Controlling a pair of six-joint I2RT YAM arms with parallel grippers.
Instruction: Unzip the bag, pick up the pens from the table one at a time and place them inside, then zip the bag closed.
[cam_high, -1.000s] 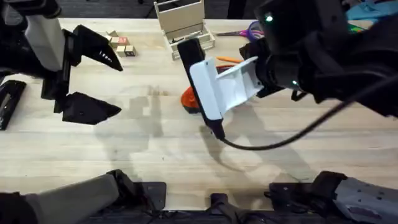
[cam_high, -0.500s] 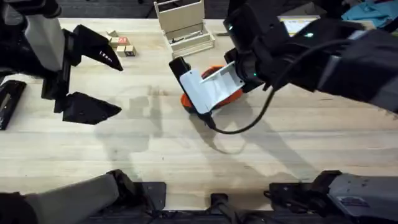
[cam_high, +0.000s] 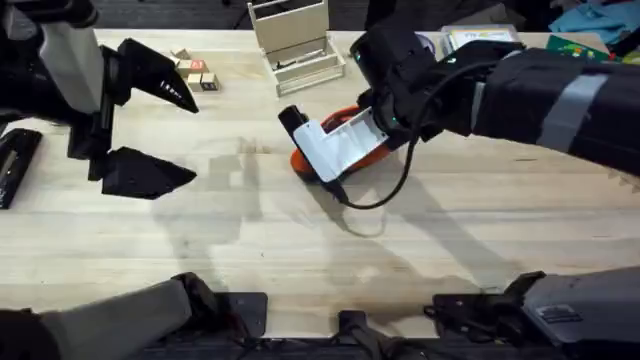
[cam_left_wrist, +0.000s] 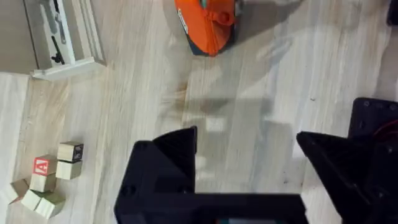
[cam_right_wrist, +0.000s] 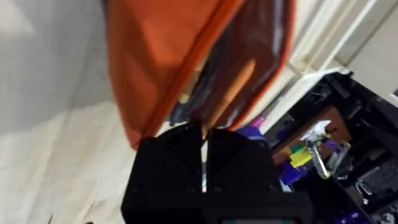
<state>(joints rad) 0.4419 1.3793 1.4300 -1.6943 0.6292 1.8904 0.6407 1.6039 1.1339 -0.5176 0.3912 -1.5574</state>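
Bag (cam_high: 335, 150) on table (cam_high: 250, 240), just past centre toward 12 o'clock. Right gripper (cam_right_wrist: 203, 146) at its open mouth, fingers pressed together, pen inside. Left gripper (cam_left_wrist: 245, 146) spread wide, empty, at 9 o'clock. Pouch soft, light, likely slides; pinch zipper pull, brace fabric end.

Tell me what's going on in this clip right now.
The right gripper, jaws shut, is at the mouth of the orange pencil pouch in the middle of the wooden table. The pouch gapes open, and the right wrist view shows an orange pen inside it. The left gripper hangs open well off to the side, holding nothing. Whether the right jaws pinch anything can't be told.
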